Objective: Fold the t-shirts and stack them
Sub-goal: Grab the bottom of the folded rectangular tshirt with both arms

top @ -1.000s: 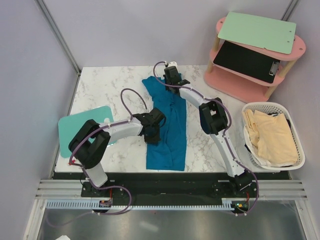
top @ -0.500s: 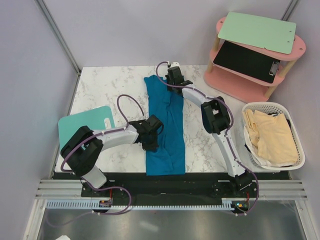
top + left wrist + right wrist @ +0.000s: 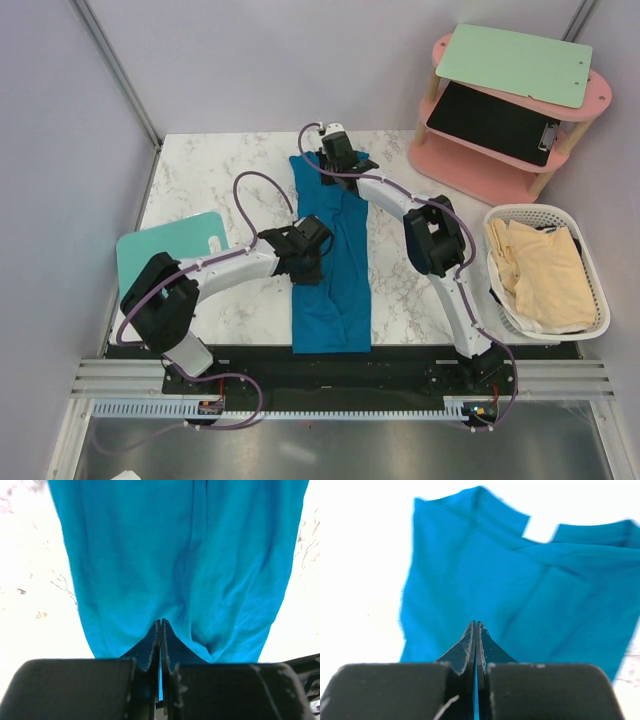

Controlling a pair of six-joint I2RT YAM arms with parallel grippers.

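Note:
The teal-blue t-shirt [image 3: 335, 260] lies in a long narrow folded strip down the middle of the marble table, from the far edge to the near edge. My left gripper [image 3: 304, 262] is shut and empty above the shirt about halfway along; the cloth [image 3: 185, 565] lies below the closed jaws. My right gripper [image 3: 333, 160] is shut and empty above the shirt's far end; the cloth [image 3: 520, 585] spreads in front of its closed jaws. Pale cream-yellow t-shirts [image 3: 540, 275] lie bunched in the white mesh basket [image 3: 592, 262] at the right.
A mint-green board [image 3: 160, 255] lies flat at the table's left edge. A pink two-tier shelf [image 3: 480, 165] at the back right carries a green clipboard [image 3: 515, 62] and a black one [image 3: 495, 120]. Purple cables loop over both arms.
The left gripper has risen slightly above the shirt. The right gripper has shifted slightly left at the far end, holding nothing.

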